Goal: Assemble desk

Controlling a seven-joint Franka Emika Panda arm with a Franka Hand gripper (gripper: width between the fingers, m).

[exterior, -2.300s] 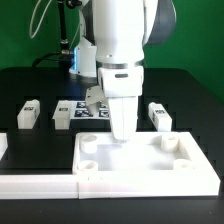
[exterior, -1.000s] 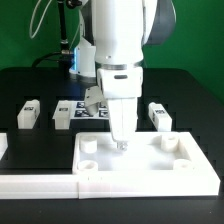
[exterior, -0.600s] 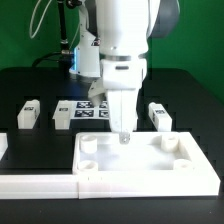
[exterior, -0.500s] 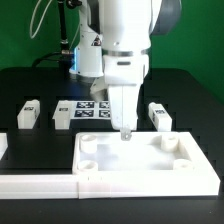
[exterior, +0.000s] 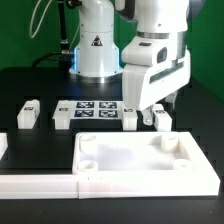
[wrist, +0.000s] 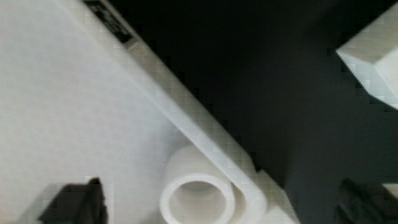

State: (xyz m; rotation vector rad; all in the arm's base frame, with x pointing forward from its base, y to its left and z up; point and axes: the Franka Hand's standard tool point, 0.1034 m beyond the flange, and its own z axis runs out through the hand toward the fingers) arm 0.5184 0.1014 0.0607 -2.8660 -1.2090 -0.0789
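Note:
The white desk top [exterior: 150,160], a tray with a raised rim and round corner sockets, lies at the front of the exterior view. Short white legs lie behind it on the black table: two on the exterior view's left [exterior: 27,113] [exterior: 62,116], one near the middle [exterior: 129,119] and one on the right [exterior: 160,118]. My gripper [exterior: 148,108] hangs open and empty above the top's far right corner, between the two right legs. In the wrist view the gripper [wrist: 217,205] straddles a corner socket [wrist: 199,195] of the top [wrist: 71,110]; a leg [wrist: 374,60] lies beyond the rim.
The marker board [exterior: 90,108] lies flat behind the desk top, in front of the arm's base [exterior: 95,45]. A long low white border strip [exterior: 38,181] runs along the front on the exterior view's left, with another piece at the left edge [exterior: 3,147].
My gripper has risen off the middle of the desk top's far rim, swung toward the exterior view's right and turned. The desk top and legs have not moved.

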